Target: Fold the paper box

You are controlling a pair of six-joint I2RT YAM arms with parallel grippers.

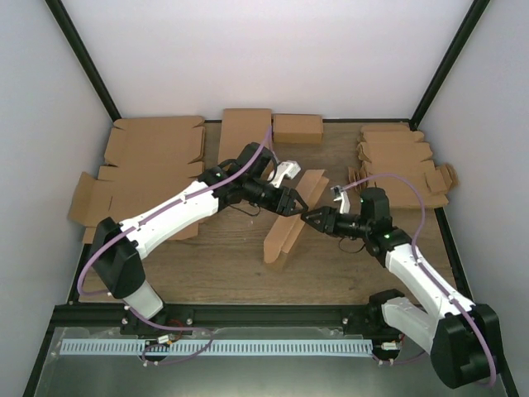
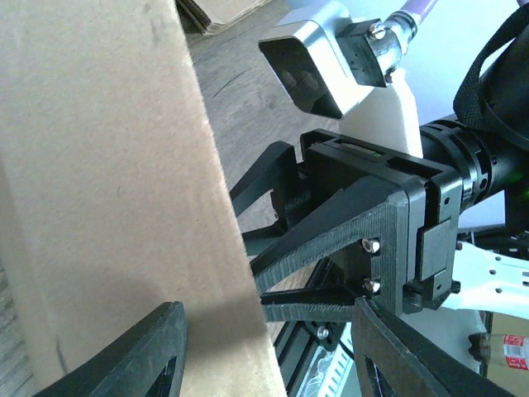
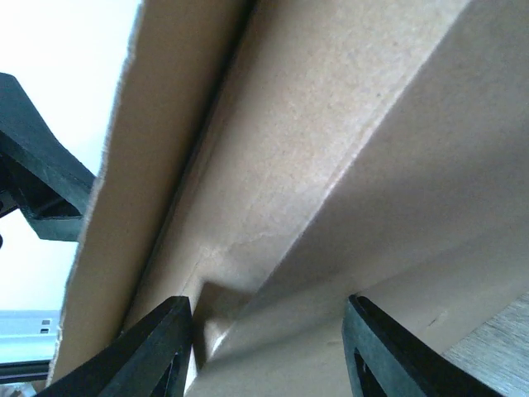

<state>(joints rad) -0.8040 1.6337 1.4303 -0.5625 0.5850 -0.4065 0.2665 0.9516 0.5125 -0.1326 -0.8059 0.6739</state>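
Note:
The paper box (image 1: pixel 285 236) stands partly folded on edge in the middle of the wooden table, its panels raised. My left gripper (image 1: pixel 291 203) meets it from the left near its middle, and my right gripper (image 1: pixel 314 217) meets it from the right. In the left wrist view the box (image 2: pixel 107 165) fills the left side. Its edge sits between the spread jaws of the left gripper (image 2: pixel 269 308), with a gap on the right. In the right wrist view a folded crease of the box (image 3: pixel 331 124) lies beyond the right gripper (image 3: pixel 266 304), whose jaws stand apart. A left finger (image 3: pixel 37 178) shows past the box's edge.
A pile of large flat cardboard blanks (image 1: pixel 153 161) lies at the left. A flat sheet (image 1: pixel 244 132) and a small closed box (image 1: pixel 297 128) sit at the back. Small notched blanks (image 1: pixel 401 161) are stacked at the right. A black frame rail (image 1: pixel 248 314) runs along the near edge.

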